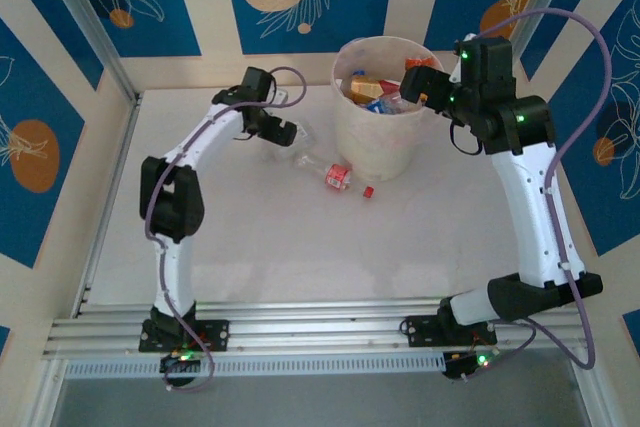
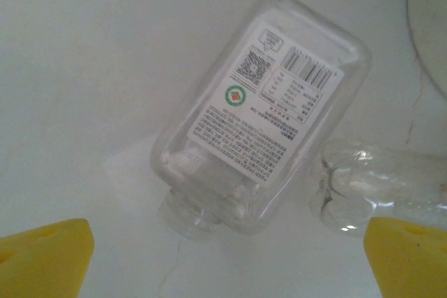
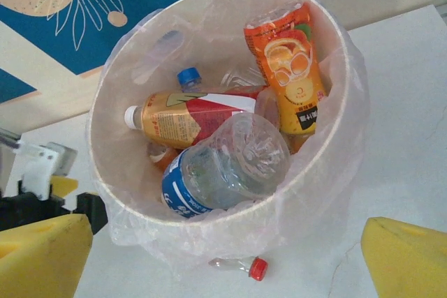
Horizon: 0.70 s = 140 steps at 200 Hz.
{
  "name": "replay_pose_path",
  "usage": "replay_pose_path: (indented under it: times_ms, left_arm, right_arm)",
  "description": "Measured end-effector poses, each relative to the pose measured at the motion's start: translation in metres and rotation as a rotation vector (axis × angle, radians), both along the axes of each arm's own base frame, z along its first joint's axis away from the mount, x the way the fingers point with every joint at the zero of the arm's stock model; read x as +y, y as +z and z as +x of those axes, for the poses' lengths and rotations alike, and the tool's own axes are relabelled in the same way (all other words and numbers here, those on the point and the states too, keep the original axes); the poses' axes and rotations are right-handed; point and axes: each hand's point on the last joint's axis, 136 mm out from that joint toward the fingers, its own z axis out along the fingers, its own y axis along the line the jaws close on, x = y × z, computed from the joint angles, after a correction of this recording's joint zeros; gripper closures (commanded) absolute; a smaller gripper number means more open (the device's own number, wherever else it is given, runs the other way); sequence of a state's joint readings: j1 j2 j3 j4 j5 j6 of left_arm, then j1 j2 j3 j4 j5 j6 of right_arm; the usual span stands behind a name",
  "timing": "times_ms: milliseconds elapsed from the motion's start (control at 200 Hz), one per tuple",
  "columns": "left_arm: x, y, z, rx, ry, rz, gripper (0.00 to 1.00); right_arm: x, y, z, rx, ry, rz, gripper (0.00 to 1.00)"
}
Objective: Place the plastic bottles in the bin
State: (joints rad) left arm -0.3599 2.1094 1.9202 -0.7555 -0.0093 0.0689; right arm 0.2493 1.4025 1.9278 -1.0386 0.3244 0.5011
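My left end effector [image 1: 281, 132] hangs low over the white worktop [image 1: 260, 247], jaws spread wide and holding nothing. Its yellow fingertips [image 2: 43, 257] sit in the bottom corners of the wrist view. Just beyond them a clear plastic bottle [image 2: 262, 113] lies on its side, white printed label up, neck toward me. Close against its right side lies a second clear bottle [image 2: 377, 186].

From above, a red-labelled bottle [image 1: 337, 176] lies between that end effector and the foot of the bin; I cannot tell whether it is the second one. Its clear neck with a red cap [image 3: 241, 266] lies just beside the bin's base.

The bag-lined white bin [image 1: 380, 147] holds a blue-labelled bottle [image 3: 223, 165], a red-and-gold one [image 3: 188, 120] and an orange one [image 3: 290, 68]. My right end effector [image 1: 421, 83] hovers above the bin's right rim, jaws wide, empty.
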Motion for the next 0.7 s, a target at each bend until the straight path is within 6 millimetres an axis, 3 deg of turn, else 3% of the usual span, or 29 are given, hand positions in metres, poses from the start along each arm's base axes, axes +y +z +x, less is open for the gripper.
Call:
replay_pose_path:
  times_ms: [295,700]
  left_arm:
    - [-0.007,-0.02,0.018,0.041,-0.067,0.054,0.0]
    - [-0.005,-0.048,0.012,0.119,-0.09,0.091,0.01]
  right_arm:
    - [0.001,-0.011,-0.003,0.023,-0.003,0.015,0.01]
    - [0.004,-0.009,-0.002,0.012,0.001,0.032,0.01]
